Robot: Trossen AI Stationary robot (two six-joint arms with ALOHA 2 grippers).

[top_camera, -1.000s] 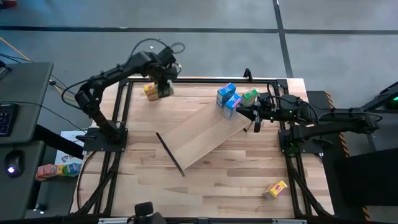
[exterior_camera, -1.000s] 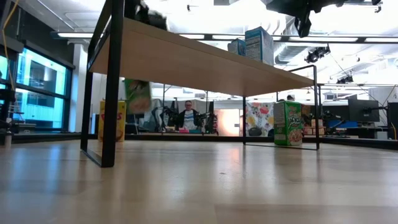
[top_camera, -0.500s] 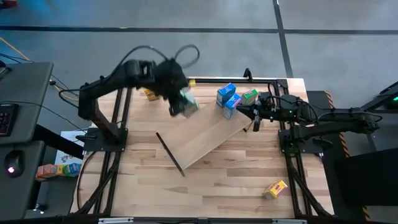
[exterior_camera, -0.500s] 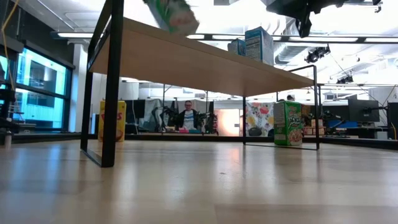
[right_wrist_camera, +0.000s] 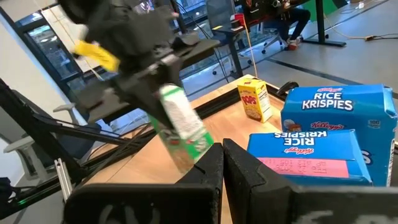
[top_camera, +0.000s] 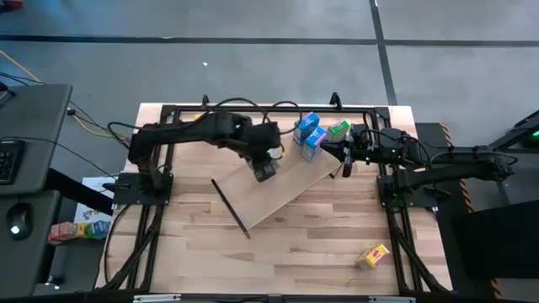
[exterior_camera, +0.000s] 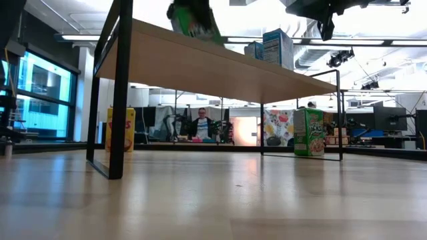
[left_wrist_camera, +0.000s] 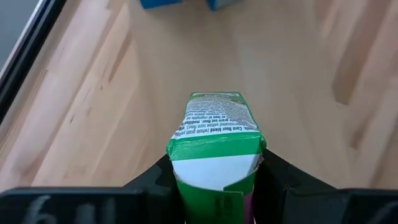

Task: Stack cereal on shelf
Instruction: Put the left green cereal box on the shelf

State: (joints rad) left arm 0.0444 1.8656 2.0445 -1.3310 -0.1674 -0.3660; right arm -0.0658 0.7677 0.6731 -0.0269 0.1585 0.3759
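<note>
My left gripper [top_camera: 263,162] is shut on a green cereal box [left_wrist_camera: 217,140] above the middle of the pale plywood shelf [top_camera: 278,194]. The box [exterior_camera: 193,19] shows over the shelf's top in the low view. Two blue boxes [top_camera: 308,135] stand on the shelf's far right part. A second green box [exterior_camera: 308,132] stands on the table behind the shelf. One yellow box [exterior_camera: 121,130] stands at the table's far left, another [top_camera: 373,255] lies near the near right corner. My right gripper [top_camera: 346,162] waits shut by the shelf's right bracket. My left gripper pinches the green box between its two fingers [left_wrist_camera: 273,177], on two opposite sides near its upper end [left_wrist_camera: 214,168]. The fingers come from above, slanting down. The box [right_wrist_camera: 183,130] hangs tilted below them; I cannot tell whether its lower end touches the shelf.
Black frame rails [top_camera: 160,151] run along the table's left, far and right sides. The shelf lies slantwise on the table, with a black bracket [top_camera: 229,206] at its near left end. People sit in the room beyond the table [exterior_camera: 202,125].
My left gripper has carried the green box from the table's far left corner, beside the yellow box, up and toward the right and near side. It now holds the box low over the middle of the shelf.
</note>
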